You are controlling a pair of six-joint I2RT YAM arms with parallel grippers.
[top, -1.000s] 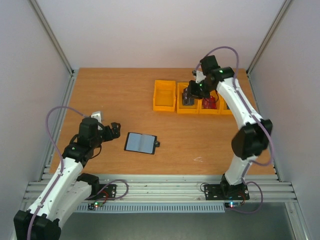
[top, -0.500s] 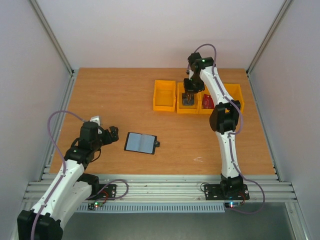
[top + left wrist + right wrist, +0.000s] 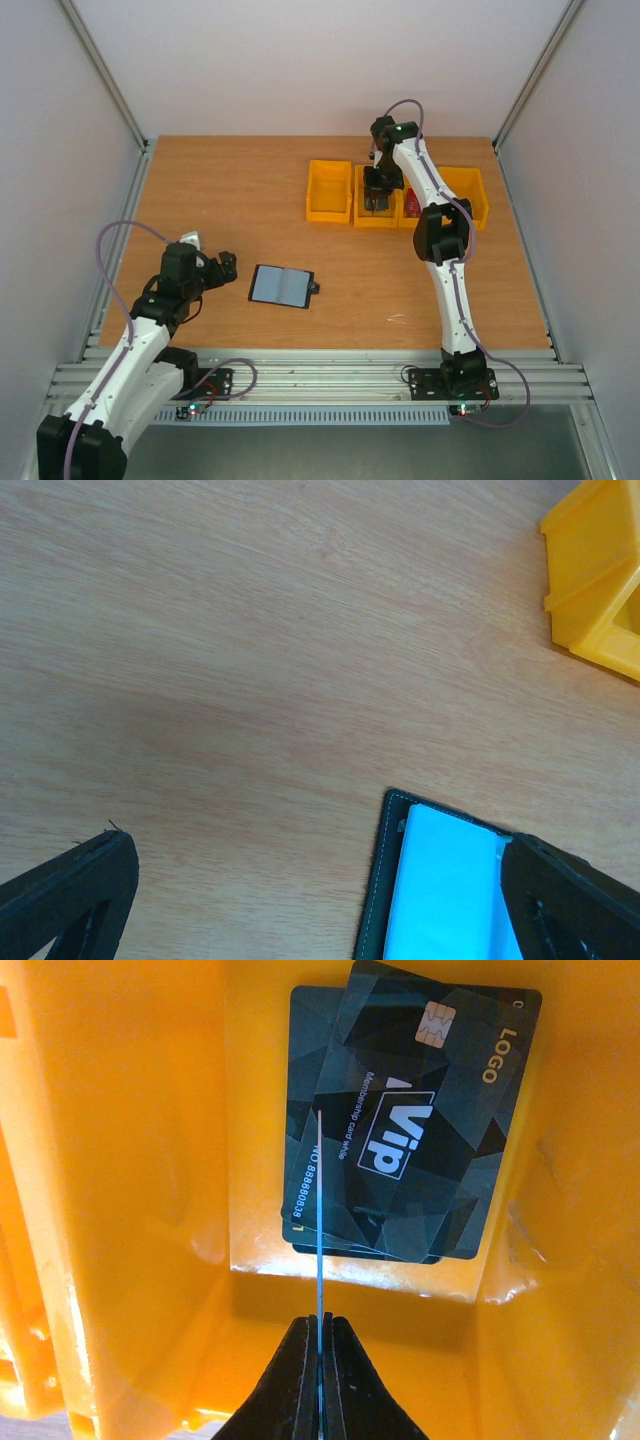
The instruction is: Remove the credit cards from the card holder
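1. While the right gripper point(image 3: 318, 1332) pinches one thin card point(image 3: 318, 1210) edge-on over the second yellow bin from the left, a skewed release could tip it against the wall; it may then lean there and not lie flat on the dark cards point(image 3: 410, 1120) below.
2. The left gripper point(image 3: 226, 264), wide open and holding nothing, hovers just left of the open card holder point(image 3: 281, 286) at the near left; a careless sweep could shove the holder; whether cards remain inside cannot be told.
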